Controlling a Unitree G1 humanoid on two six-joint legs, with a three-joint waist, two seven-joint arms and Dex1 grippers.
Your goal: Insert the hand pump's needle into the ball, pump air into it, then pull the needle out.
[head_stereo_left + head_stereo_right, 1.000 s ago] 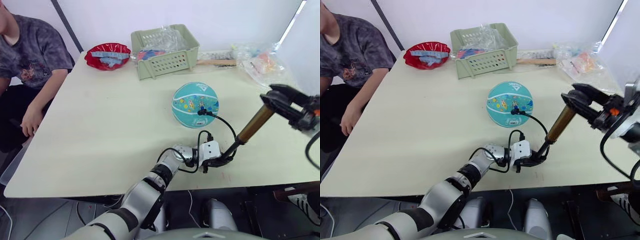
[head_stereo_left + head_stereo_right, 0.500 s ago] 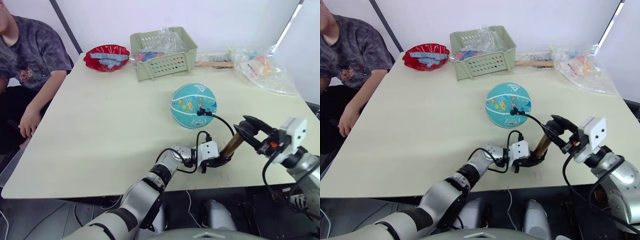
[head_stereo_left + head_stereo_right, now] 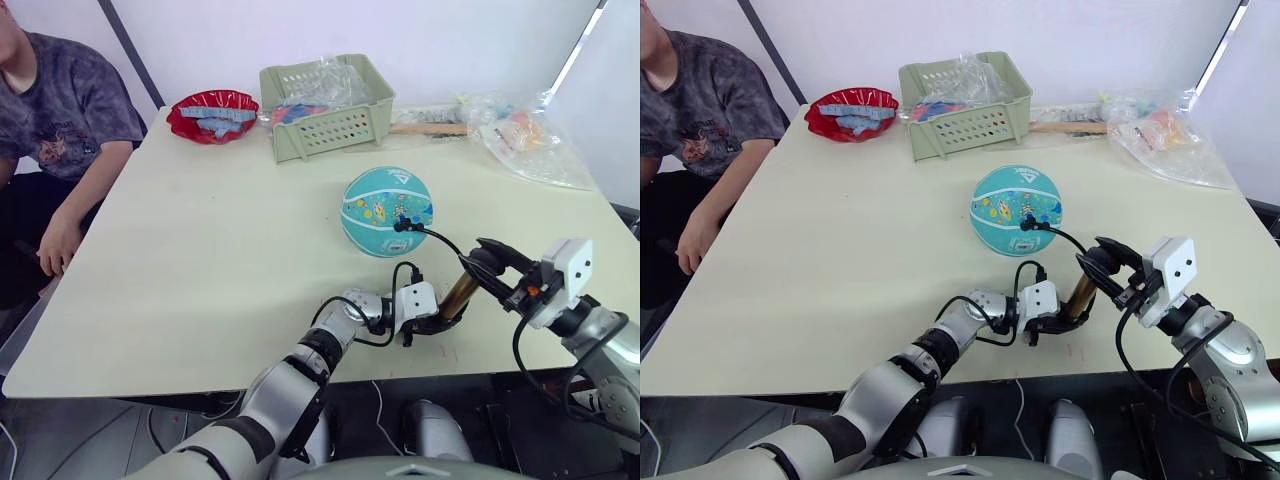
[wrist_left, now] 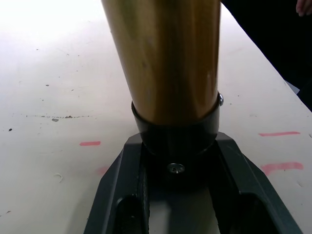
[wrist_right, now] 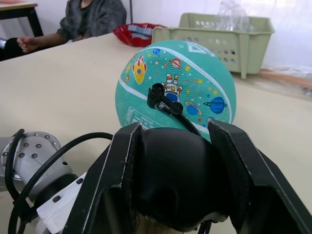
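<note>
The teal ball (image 3: pixel 388 210) rests on the table (image 3: pixel 220 260) right of centre. The needle is hidden; its small black fitting (image 5: pixel 158 95) sits against the ball's near side, and the thin black hose (image 3: pixel 445 245) curves from it down to the hand pump (image 3: pixel 459 293). The pump stands tilted near the table's front edge. My left gripper (image 3: pixel 436 323) is shut on its black bottom cap (image 4: pixel 175 141). My right gripper (image 3: pixel 488 262) is shut on the black T-handle (image 5: pixel 173 175) at the top, a finger (image 5: pixel 119 170) on each side.
At the table's far side stand a green basket (image 3: pixel 330 110), a red bowl (image 3: pixel 213 112) and clear plastic bags (image 3: pixel 535 140). A person (image 3: pixel 60 110) sits at the left, with a hand (image 3: pixel 62 240) by the table's edge.
My right gripper has pushed the T-handle down and toward the pump's base, so less of the gold cylinder shows. The left gripper and the ball have stayed put. The head camera shifted slightly.
</note>
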